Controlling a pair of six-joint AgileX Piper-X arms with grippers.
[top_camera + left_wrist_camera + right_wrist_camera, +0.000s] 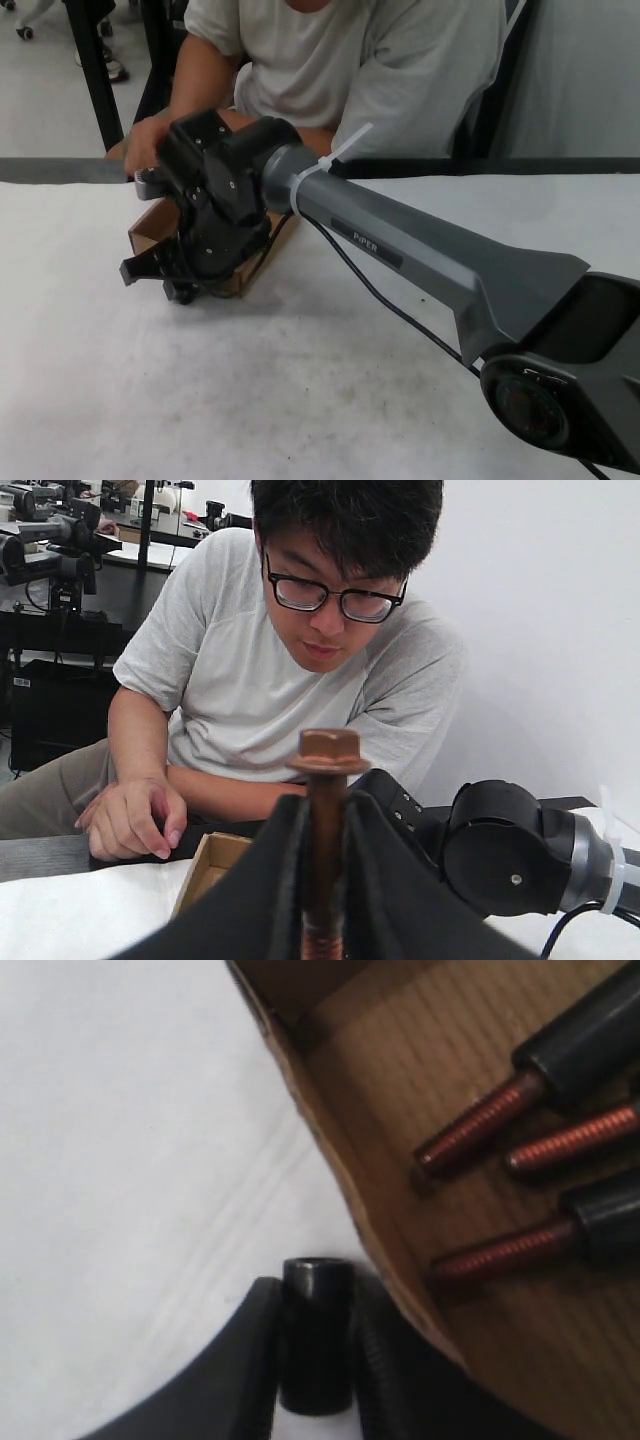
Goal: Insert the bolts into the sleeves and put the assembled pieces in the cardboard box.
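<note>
A copper bolt [325,820] with a hex head stands upright between the fingers of my left gripper [322,880], which is shut on its shank. My right gripper [316,1360] is shut on a short black sleeve [316,1335], just outside the wall of the cardboard box [400,1080]. Three assembled pieces [560,1060], black sleeves with copper threads sticking out, lie inside the box. In the high view the right gripper [165,280] hangs at the near side of the box [150,225], low over the bench.
The bench is covered in white cloth [300,400]. The right arm's long grey link [420,250] crosses it diagonally, trailing a black cable [380,295]. Its wrist joint [500,850] sits close beside the held bolt, and the box [205,865] lies behind.
</note>
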